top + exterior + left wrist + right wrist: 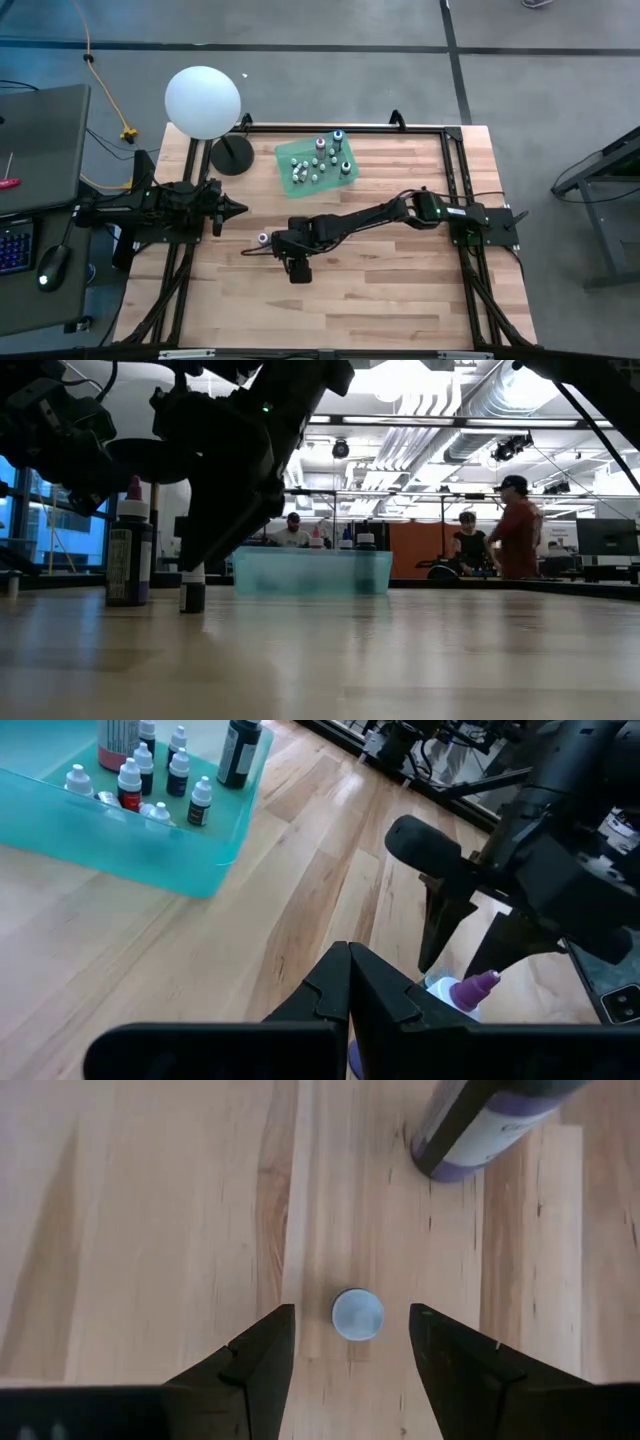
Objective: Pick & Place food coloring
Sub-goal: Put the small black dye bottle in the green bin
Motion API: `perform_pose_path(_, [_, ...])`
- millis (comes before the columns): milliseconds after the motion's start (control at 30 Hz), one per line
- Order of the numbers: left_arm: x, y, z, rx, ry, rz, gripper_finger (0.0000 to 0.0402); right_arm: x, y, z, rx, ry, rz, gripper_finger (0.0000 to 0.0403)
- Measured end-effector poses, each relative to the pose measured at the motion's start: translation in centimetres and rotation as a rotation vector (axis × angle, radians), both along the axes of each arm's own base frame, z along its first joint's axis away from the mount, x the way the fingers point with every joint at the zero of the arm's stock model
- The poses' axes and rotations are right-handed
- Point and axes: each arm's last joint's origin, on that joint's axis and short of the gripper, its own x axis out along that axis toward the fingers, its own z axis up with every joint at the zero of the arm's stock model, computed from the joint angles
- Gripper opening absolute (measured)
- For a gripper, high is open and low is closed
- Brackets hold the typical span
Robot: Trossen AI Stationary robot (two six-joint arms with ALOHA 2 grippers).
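Observation:
A tiny food coloring bottle with a whitish cap and dark body stands upright on the wooden table. My right gripper hangs over it, open, slanting down, one finger on each side of the cap with a gap to both. A larger purple bottle stands just beyond it, toward the table's left. A green tray at the far middle holds several more bottles. My left gripper waits shut at the left.
A big white globe on a black round base stands at the table's far left corner, beside the tray. Bare wood lies in front of and to the right of my right arm. People stand in the room beyond the table.

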Motion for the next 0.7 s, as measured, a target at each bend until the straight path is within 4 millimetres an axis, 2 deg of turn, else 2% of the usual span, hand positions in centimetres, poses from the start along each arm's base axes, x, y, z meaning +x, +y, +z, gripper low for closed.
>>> perform_pose_path(333, [0.0, 0.0, 0.0, 0.000, 0.000, 0.000, 0.0000, 0.0, 0.0, -0.1, -0.008, -0.003, -0.005, 0.0171])
perform_pose_path(600, [0.0, 0.0, 0.0, 0.000, 0.000, 0.000, 0.0000, -0.3, 0.0, -2.0, 0.045, 0.017, -0.019, 0.0145])
perform_pose_path(700, [0.0, 0.0, 0.0, 0.000, 0.000, 0.000, 0.0000, -0.2, 0.0, -2.0, 0.034, 0.003, -0.032, 0.0142])
